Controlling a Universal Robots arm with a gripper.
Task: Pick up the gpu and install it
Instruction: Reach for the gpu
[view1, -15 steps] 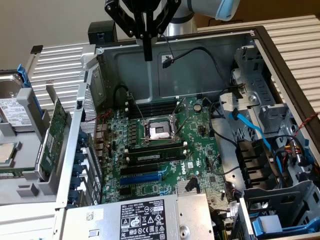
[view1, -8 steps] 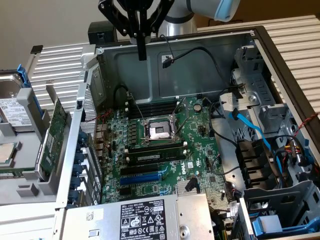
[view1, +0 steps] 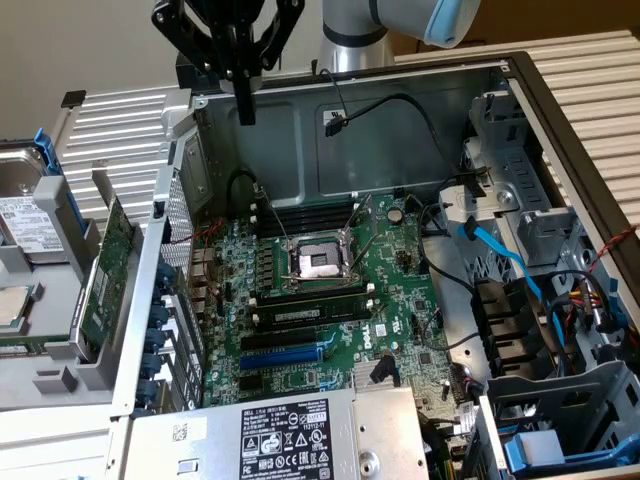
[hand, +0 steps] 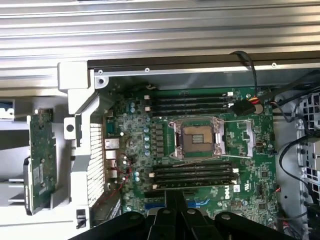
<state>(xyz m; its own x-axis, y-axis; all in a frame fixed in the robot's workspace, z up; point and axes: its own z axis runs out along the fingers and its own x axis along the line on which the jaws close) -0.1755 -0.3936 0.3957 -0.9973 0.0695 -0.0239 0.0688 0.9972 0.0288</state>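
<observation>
Hand (view1: 246, 105) hangs high over open PC case (view1: 560, 130), fingers together, holding nothing. GPU (view1: 105, 270) stands on edge outside case at exterior view's left, well apart from hand. Motherboard (view1: 400, 290) PCIe slot (view1: 285, 355) bare.

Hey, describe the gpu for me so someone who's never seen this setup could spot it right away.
Find the open computer case with the big green motherboard in its floor. Just outside the case wall on the exterior view's left, the gpu stands on edge in a grey holder. It is a small green card, far smaller than the motherboard and, unlike the long dark memory sticks, not plugged into any slot.
</observation>
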